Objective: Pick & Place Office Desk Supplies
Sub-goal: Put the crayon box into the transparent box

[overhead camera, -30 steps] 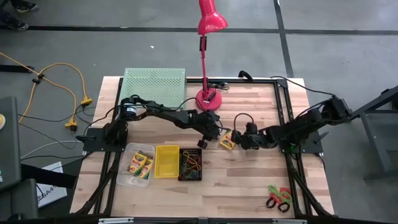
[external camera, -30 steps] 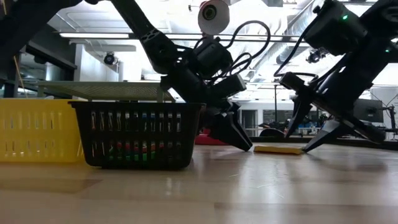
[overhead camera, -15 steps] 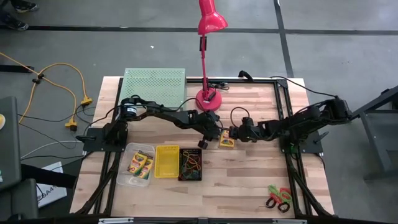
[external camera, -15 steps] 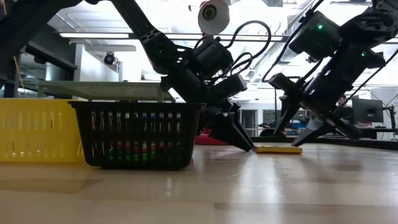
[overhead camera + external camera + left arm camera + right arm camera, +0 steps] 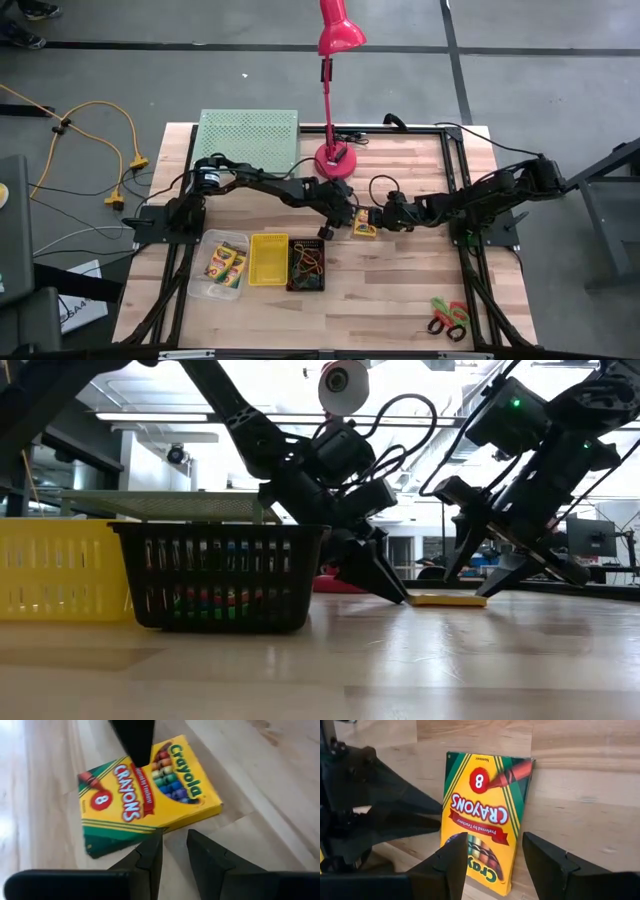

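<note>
Crayon box (image 5: 363, 226) lies flat on my bench (image 5: 400, 300) just in front of the lamp base (image 5: 333, 160), with my two claws meeting over it from opposite sides. My left claw (image 5: 172, 847) sits released at one edge of the box, its fingers only a little apart. My right claw (image 5: 495, 852) is partly open, straddling the other end without gripping it.
</note>
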Controlling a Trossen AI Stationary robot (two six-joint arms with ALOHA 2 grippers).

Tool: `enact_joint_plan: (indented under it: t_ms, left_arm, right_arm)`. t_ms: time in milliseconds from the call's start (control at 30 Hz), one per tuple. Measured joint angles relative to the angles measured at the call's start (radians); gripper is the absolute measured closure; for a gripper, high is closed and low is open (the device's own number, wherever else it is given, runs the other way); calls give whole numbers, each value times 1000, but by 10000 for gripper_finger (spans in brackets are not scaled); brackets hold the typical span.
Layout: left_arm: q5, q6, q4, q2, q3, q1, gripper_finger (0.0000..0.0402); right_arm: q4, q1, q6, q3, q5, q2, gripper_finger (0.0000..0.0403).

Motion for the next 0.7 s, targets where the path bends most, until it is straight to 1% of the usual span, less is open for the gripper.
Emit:
enact_joint_plan:
  t_ms: [700]
  left_arm:
    - [11, 4, 14, 2, -1, -4, 312]
  right_arm:
    - [39, 0, -4, 0, 5, 0, 227]
